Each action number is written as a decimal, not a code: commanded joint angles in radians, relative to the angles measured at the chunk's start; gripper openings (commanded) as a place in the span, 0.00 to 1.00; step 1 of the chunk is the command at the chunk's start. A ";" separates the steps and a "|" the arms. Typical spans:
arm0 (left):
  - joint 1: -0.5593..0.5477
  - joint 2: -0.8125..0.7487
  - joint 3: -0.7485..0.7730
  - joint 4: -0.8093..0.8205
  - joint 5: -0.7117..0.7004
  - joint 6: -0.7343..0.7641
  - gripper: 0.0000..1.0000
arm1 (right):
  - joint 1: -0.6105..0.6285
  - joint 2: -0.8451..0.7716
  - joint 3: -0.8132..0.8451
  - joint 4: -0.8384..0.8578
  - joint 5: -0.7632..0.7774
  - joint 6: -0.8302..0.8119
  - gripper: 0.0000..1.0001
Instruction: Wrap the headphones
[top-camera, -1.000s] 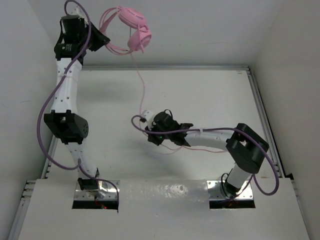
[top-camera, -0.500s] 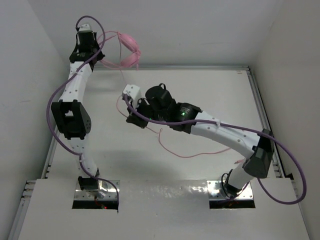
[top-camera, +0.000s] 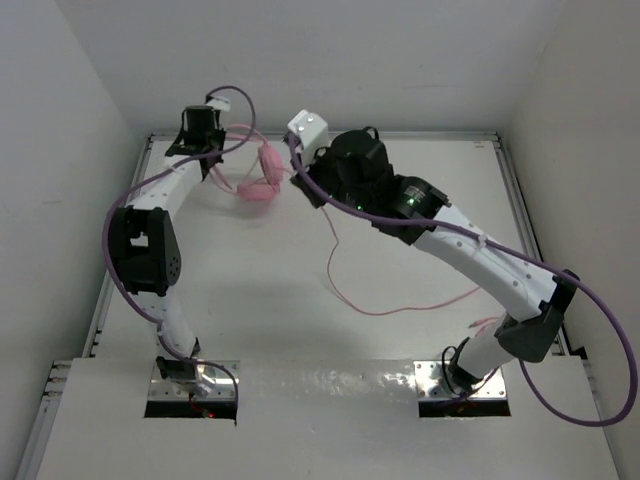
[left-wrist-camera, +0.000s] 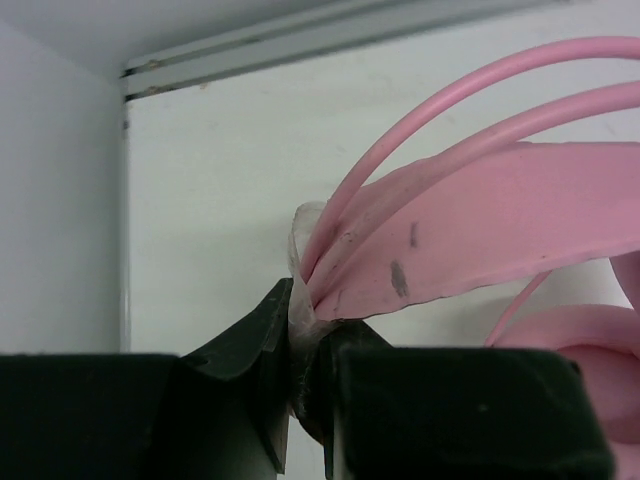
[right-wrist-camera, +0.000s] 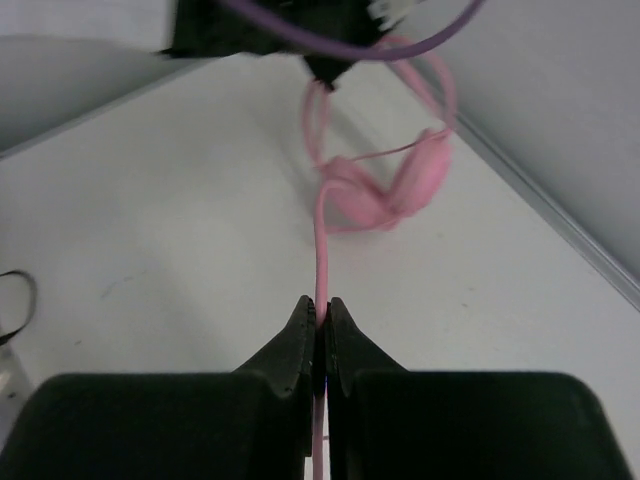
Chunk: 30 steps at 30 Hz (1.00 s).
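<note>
The pink headphones (top-camera: 258, 182) hang near the table's back left corner, earcups (right-wrist-camera: 400, 185) low and close together. My left gripper (top-camera: 210, 160) is shut on the pink headband (left-wrist-camera: 480, 230), pinched between its jaws (left-wrist-camera: 310, 315). Just right of the earcups, my right gripper (top-camera: 297, 186) is shut on the thin pink cord (right-wrist-camera: 321, 250), which runs straight from its jaws (right-wrist-camera: 321, 305) down to the earcups. The rest of the cord (top-camera: 345, 295) trails loose over the table toward the right arm's base.
The back wall rail (top-camera: 420, 135) and the left wall (left-wrist-camera: 60, 230) stand close to the left gripper. Purple arm cables (top-camera: 590, 330) loop beside each arm. The right arm (top-camera: 470, 250) stretches diagonally across the table.
The left arm has brought the headphones down from high against the back wall to the table's back left. The right arm has risen high above mid-table, drawing the cord along.
</note>
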 joint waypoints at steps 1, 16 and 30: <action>-0.091 -0.135 -0.043 0.107 0.132 0.145 0.00 | -0.103 -0.050 0.034 0.003 0.120 -0.017 0.00; -0.135 -0.135 0.177 -0.329 0.529 0.119 0.00 | -0.770 0.021 -0.046 0.130 0.052 0.256 0.00; -0.138 -0.128 0.306 -0.558 0.774 0.143 0.00 | -0.852 0.170 0.055 0.216 -0.110 0.290 0.00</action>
